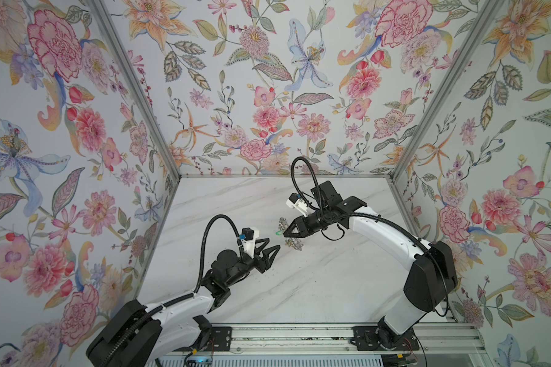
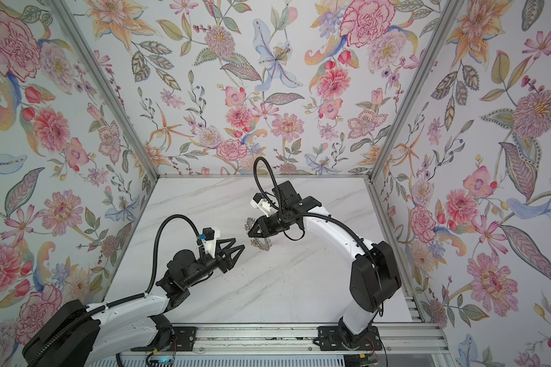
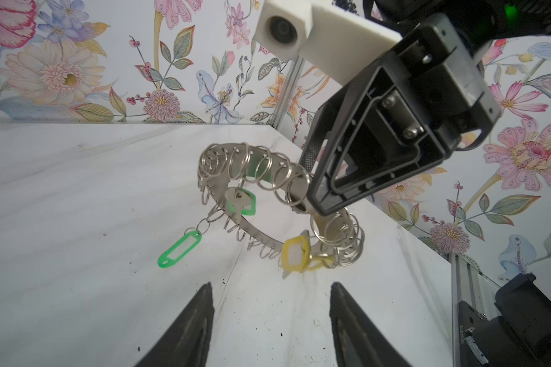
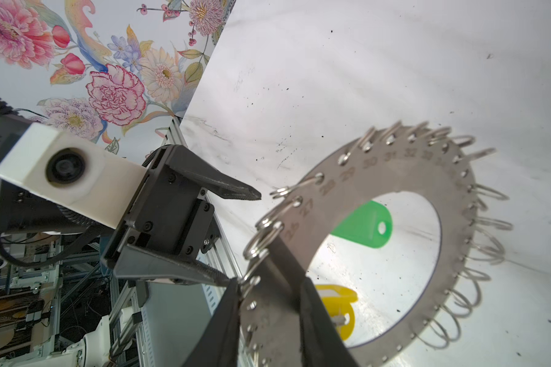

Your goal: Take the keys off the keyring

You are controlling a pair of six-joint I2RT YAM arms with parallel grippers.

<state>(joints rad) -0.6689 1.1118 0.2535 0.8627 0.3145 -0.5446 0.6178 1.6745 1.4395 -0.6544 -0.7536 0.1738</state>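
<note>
Left gripper (image 3: pixel 269 321): jaws spread and empty; in the left wrist view both dark fingers rise from the bottom edge of the frame, aimed at the keyring from just short of it, touching nothing.
Left gripper, top views: sits left of centre (image 1: pixel 275 251), with a clear gap of table between its tips and the ring.
Right gripper (image 4: pixel 269 305): pinching the keyring by its flat band, one finger on each face, low in the middle of the right wrist frame.
Keyring (image 4: pixel 392 178): held up off the table (image 1: pixel 299 286) and tilted, just right of centre in the top left view and just left of centre in the top right view; a grey metal disc with a large round hole, stamped numbers along the band, and small wire loops (image 3: pixel 268 171) crowding the rim.
Keys, left to right in the left wrist view: a bright green tag (image 3: pixel 179 249) dangling on linked loops at lower left of the ring; a silver key with a green tag (image 3: pixel 240 200) hanging inside the hole; a yellow tag (image 3: pixel 295 255) with its key at the lower right rim.
Step in hand: the ring is steadied for the free gripper; no key looks to be off yet.
Next move: probably close the left gripper on the ring, then let go with the right one.
Risk: the loops are thin and crowded, so the fingers may snag a bare one.
</note>
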